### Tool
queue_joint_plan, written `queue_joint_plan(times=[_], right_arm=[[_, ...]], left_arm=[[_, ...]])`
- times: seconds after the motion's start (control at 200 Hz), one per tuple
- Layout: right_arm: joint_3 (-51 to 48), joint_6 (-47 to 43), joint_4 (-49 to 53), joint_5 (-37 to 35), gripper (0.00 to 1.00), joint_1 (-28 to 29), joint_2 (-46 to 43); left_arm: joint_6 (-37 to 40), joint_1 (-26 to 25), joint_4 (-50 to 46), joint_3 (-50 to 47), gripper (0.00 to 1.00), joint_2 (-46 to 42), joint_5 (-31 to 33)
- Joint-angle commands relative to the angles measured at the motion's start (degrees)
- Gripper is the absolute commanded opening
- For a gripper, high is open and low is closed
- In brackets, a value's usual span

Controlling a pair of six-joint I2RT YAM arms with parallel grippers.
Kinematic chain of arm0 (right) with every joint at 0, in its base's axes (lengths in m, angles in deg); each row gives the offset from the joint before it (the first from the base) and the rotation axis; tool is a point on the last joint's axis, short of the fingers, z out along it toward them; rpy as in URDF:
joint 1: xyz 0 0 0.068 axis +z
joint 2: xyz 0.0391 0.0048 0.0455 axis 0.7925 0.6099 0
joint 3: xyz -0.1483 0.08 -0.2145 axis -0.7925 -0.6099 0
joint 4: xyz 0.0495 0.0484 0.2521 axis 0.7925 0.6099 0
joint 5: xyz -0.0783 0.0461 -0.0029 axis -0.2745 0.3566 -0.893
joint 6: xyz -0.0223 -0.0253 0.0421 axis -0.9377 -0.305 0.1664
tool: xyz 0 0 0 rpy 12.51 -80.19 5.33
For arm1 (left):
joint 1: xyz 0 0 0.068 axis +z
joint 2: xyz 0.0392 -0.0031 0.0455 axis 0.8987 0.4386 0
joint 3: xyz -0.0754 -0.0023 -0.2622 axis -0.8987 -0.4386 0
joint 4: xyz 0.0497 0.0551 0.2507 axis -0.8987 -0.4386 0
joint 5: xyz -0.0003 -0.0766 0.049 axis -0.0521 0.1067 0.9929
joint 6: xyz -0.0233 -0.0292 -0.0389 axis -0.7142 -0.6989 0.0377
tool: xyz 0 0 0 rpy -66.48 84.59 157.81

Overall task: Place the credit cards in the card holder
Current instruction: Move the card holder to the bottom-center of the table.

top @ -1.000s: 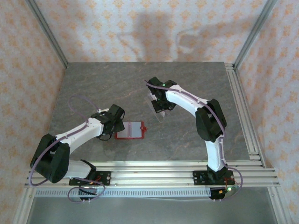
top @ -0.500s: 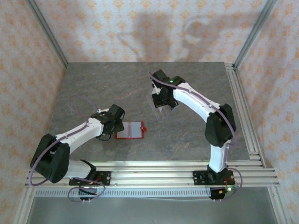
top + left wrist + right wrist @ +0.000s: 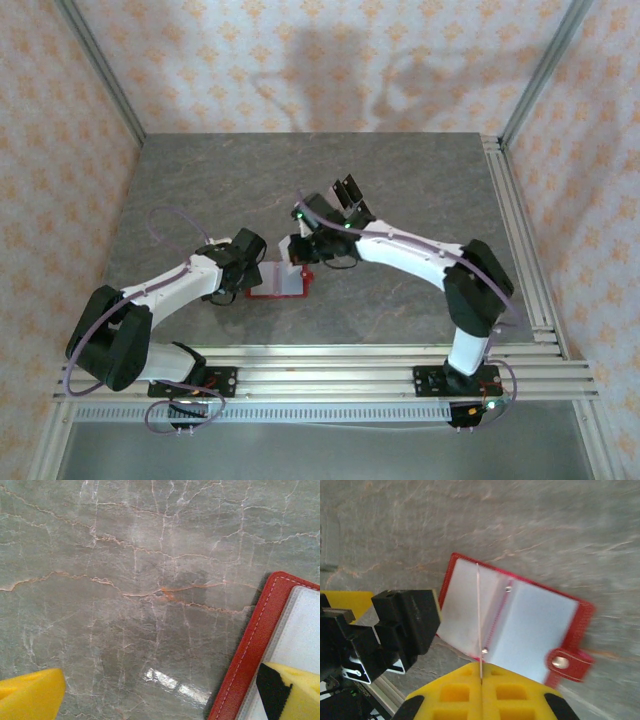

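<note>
The red folding card holder [image 3: 280,284] lies open on the grey marbled tabletop [image 3: 400,180], left of centre. A thin pale credit card [image 3: 478,610] stands edge-on over it, pinched in the right end effector [image 3: 481,680]. The left end effector [image 3: 160,692], spread, straddles its left edge.

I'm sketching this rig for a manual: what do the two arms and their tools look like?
Both the left arm and the right arm are white shells with black joint housings. A thin purple cable loops off the left one. The left tool and right tool have yellow fingers, the right's moulded with square recesses. A small green light glows near the right wrist.
</note>
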Motion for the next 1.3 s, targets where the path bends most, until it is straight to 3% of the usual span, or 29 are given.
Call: queue_joint_plan(times=[0.0, 0.23, 0.595, 0.981, 1.296], right_arm=[[-1.2, 7.1, -7.1, -5.0, 0.0, 1.6, 2.7], [-1.6, 11.3, -7.9, -12.5, 0.0, 4.0, 6.4], [-1.9, 13.4, -6.7, -14.2, 0.0, 5.4, 11.2], [-10.9, 11.7, -3.6, -18.1, 0.0, 4.9, 5.9], [-22.6, 9.0, -3.8, -17.6, 0.0, -0.1, -2.2]], left_arm=[[-1.5, -0.2, -2.2, -0.1, 1.0, -0.5, 2.8], [-1.6, -0.2, -1.9, -0.1, 1.0, -0.8, 2.7], [-1.3, -0.3, -1.0, -0.1, 1.0, -0.7, 2.4], [-1.2, -0.3, -0.9, 0.3, 1.0, -0.9, 1.6], [-0.3, -0.5, -1.6, 1.4, 1.0, -1.2, 0.9]])
